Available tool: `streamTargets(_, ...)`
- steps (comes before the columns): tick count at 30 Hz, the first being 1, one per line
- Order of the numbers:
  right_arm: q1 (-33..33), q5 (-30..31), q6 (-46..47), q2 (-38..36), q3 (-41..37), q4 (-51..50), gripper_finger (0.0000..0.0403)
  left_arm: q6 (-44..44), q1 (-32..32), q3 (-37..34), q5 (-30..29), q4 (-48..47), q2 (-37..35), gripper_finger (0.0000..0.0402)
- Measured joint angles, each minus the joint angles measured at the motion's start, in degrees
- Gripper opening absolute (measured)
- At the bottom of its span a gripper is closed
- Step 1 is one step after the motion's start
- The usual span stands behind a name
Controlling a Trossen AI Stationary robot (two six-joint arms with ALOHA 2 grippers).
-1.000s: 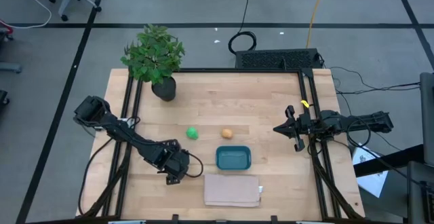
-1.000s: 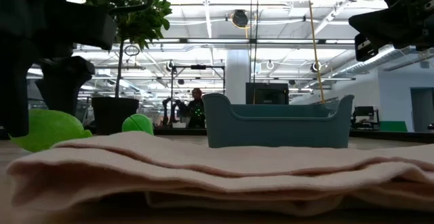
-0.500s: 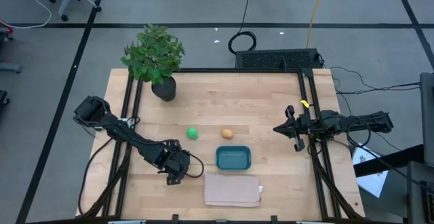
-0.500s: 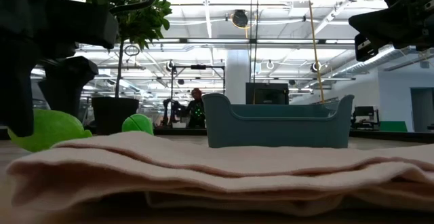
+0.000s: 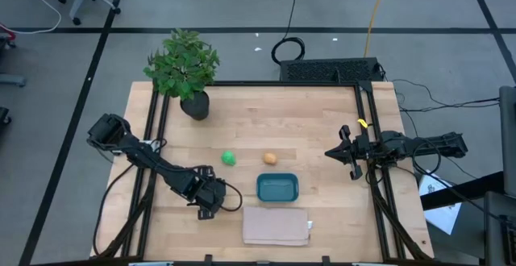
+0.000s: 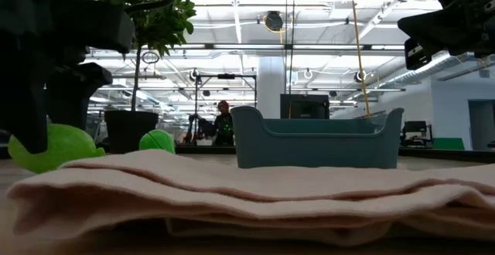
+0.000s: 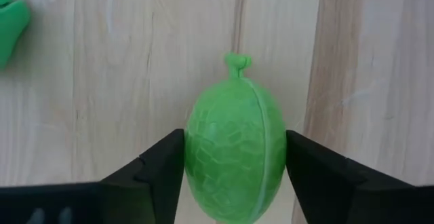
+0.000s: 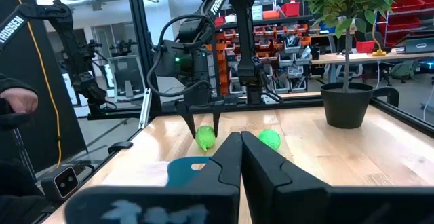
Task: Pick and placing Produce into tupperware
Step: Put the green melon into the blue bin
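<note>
The lime-green produce [image 7: 234, 163], ribbed with a small stem, lies on the wooden table near its front left, and my left gripper [image 5: 206, 209] stands over it, shut on it. The bright green ball [image 5: 229, 158] and the orange-tan piece [image 5: 270, 159] rest on the table behind the teal tupperware [image 5: 277, 178]. My right gripper [image 5: 330, 151] hovers shut at the table's right side, apart from everything. My left gripper pinches the lime-green produce between its two fingers, one on each of the long sides [image 7: 193, 156] at the widest part. The fingers [image 7: 163, 170] come from above, pointing steeply down. The produce lies on the table [image 6: 54, 147], stem end away from the wrist.
A folded beige cloth [image 5: 276, 226] lies at the front edge, just in front of the tupperware [image 6: 317, 139]. A potted plant [image 5: 184, 64] stands at the far left corner. The tupperware lies between the produce and my right arm.
My left gripper has kept its place and its fingers have drawn together onto the lime-green produce, which stays on the table.
</note>
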Motion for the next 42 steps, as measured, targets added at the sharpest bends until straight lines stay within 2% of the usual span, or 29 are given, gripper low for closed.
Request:
streamTargets(13, 0.0, -0.02, 0.0, 0.0, 0.0, 0.01, 0.0, 2.94, 0.61, 0.67, 0.29, -4.23, -1.5, 0.0229)
streamTargets(23, 0.0, -0.02, 0.0, 0.0, -0.01, 0.04, 0.0, 7.92, 2.74, 3.88, -0.04, -8.3, -8.08, 0.0229)
streamTargets(27, 0.0, -0.02, 0.0, 0.0, 0.0, 0.24, 0.0, 10.22, 3.87, 4.23, -1.83, -10.28, -11.85, 0.023)
streamTargets(33, 0.0, -0.02, 0.0, -0.02, -0.02, 0.46, 0.0, 10.4, 5.98, 4.24, -4.61, -12.64, -17.03, 0.023)
streamTargets(42, 0.0, -0.02, 0.0, -0.02, 0.0, 0.48, 0.0, 9.83, 10.13, 4.24, -4.57, -13.25, -20.33, 0.023)
